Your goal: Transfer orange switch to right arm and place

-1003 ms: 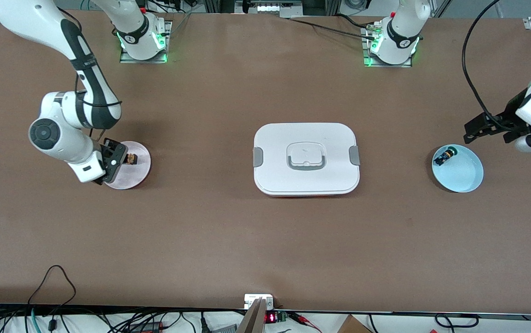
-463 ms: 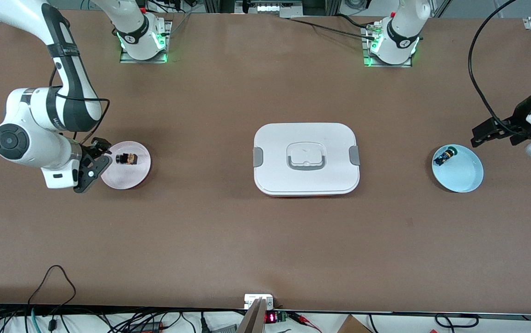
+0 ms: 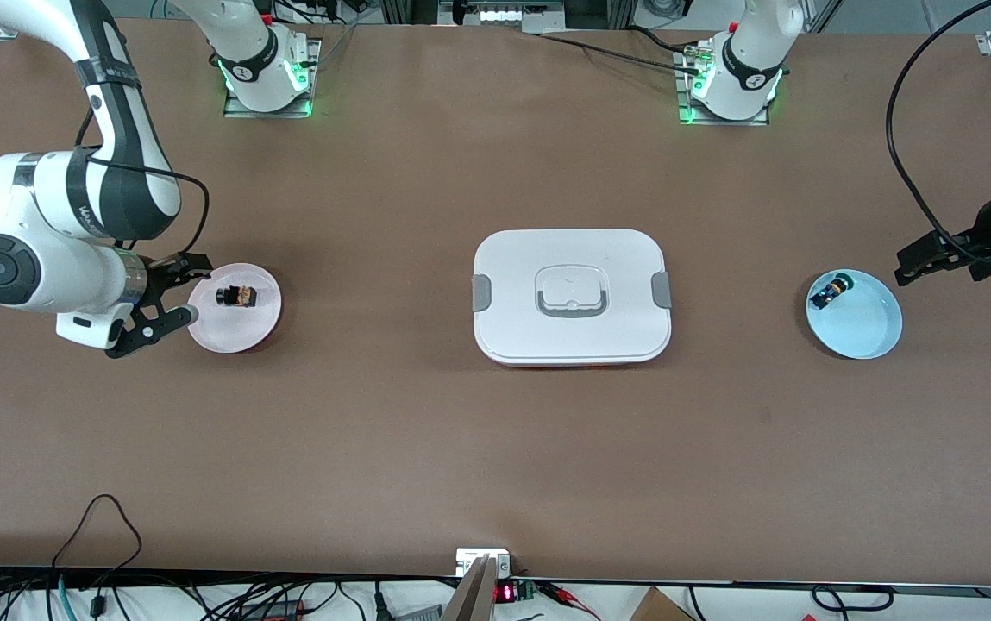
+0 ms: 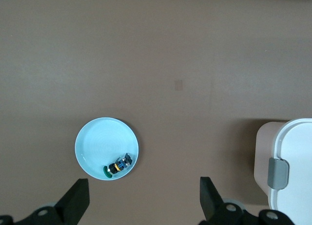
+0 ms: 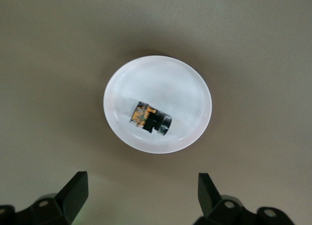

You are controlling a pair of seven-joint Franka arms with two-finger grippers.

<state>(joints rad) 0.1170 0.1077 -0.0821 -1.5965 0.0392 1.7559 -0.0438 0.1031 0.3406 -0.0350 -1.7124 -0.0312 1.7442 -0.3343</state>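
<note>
Tabletop: orange switch (image 5: pixel 150 120) on pink plate (image 5: pixel 190 88).

Three things in a row across the bench (image 3: pixel 426 431)

The lidded box (image 3: pixel 571 297) sits mid-bench; a plate (image 3: pixel 245 332) toward the right arm's end holds the orange switch (image 3: pixel 236 296); a second plate (image 3: pixel 866 332) toward the left arm's end holds another switch (image 3: pixel 830 291).
</note>
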